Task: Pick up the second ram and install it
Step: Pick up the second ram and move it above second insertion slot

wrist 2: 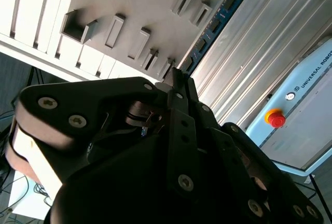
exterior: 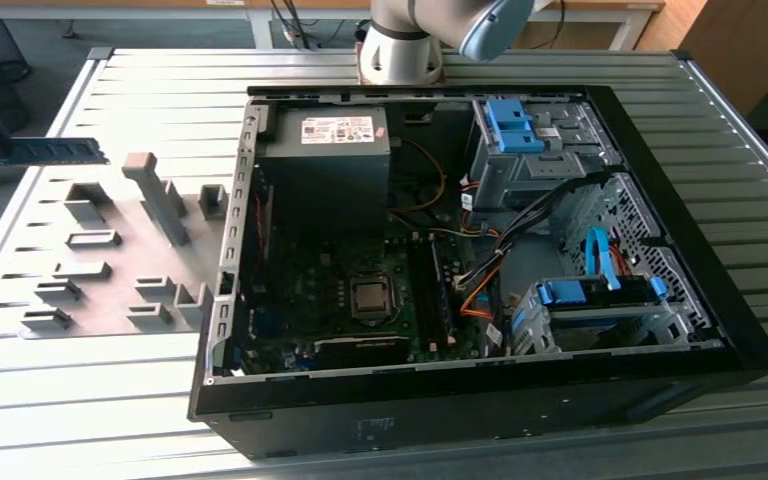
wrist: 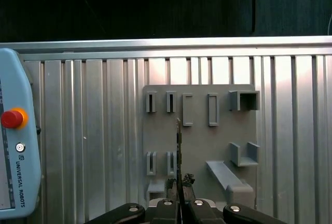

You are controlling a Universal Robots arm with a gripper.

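Observation:
The second ram (exterior: pixel 53 151), a thin blue board, hangs level in the air above the table's corner at the exterior view's left, beyond the grey holder plate (exterior: pixel 117 275). In the first wrist view I see the ram (wrist: pixel 179 141) edge-on, rising from my gripper (wrist: pixel 180 183), which is shut on its lower end. In the second wrist view the ram (wrist 2: pixel 215 24) stretches away from my gripper (wrist 2: pixel 178 79) over the holder plate (wrist 2: pixel 145 1). The open computer case (exterior: pixel 244 250) lies on the table, its motherboard memory slots (exterior: pixel 428 290) exposed.
Grey holder blocks (wrist: pixel 218 110) stand up from the plate. A teach pendant (wrist: pixel 15 146) with a red stop button (wrist 2: pixel 275 119) lies on the ribbed metal table (exterior: pixel 117 410). Inside the case are a power supply (exterior: pixel 324 165), cables and blue drive cages (exterior: pixel 598 295).

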